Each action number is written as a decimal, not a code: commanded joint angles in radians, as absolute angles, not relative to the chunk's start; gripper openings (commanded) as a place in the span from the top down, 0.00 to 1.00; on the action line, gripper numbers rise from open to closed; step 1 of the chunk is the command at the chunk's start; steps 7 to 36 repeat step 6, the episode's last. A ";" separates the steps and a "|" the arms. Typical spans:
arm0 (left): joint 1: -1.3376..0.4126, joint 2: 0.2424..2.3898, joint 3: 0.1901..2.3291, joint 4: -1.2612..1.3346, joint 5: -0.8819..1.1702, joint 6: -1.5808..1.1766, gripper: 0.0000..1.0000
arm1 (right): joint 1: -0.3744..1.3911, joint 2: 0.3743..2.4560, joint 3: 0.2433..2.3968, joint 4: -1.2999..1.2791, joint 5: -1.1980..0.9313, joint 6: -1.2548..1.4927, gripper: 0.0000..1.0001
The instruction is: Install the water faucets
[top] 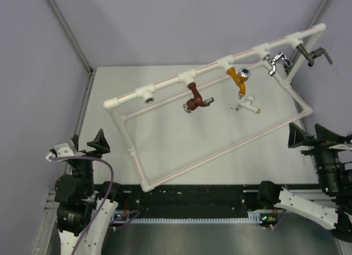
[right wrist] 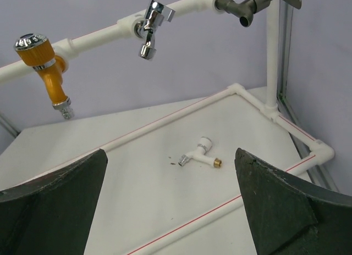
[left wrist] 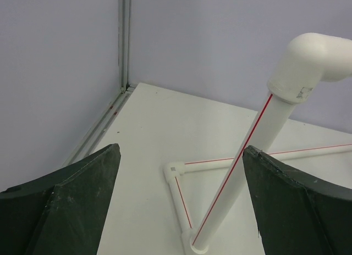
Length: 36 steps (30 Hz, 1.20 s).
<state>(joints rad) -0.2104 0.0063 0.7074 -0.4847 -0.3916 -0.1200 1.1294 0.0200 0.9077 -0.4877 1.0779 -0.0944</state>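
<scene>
While both arms sit at the counter's (top: 165, 139) near edge, left hand (left wrist: 179, 156): wide, empty
right hand (right wrist: 170, 156): wide, empty
white faucet (right wrist: 199, 153): lying on counter inside pipe frame (top: 214, 154)
reddish-brown faucet (top: 193, 96): hanging from frame's top rail

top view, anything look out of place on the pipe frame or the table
One white faucet lies loose on the table inside the pipe frame instead of being mounted. The leftmost tee socket on the top rail stands empty.

text: none legible | white elbow (left wrist: 308, 62): faint stamp, unreadable
</scene>
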 commanded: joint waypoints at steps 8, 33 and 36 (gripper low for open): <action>-0.207 -0.112 0.678 -0.410 -0.373 -0.110 0.01 | 1.129 0.015 0.905 -0.451 1.052 -0.118 0.01; -0.207 -0.112 0.678 -0.410 -0.373 -0.110 0.01 | 1.129 0.015 0.905 -0.451 1.052 -0.118 0.01; -0.207 -0.112 0.678 -0.410 -0.373 -0.110 0.01 | 1.129 0.015 0.905 -0.451 1.052 -0.118 0.01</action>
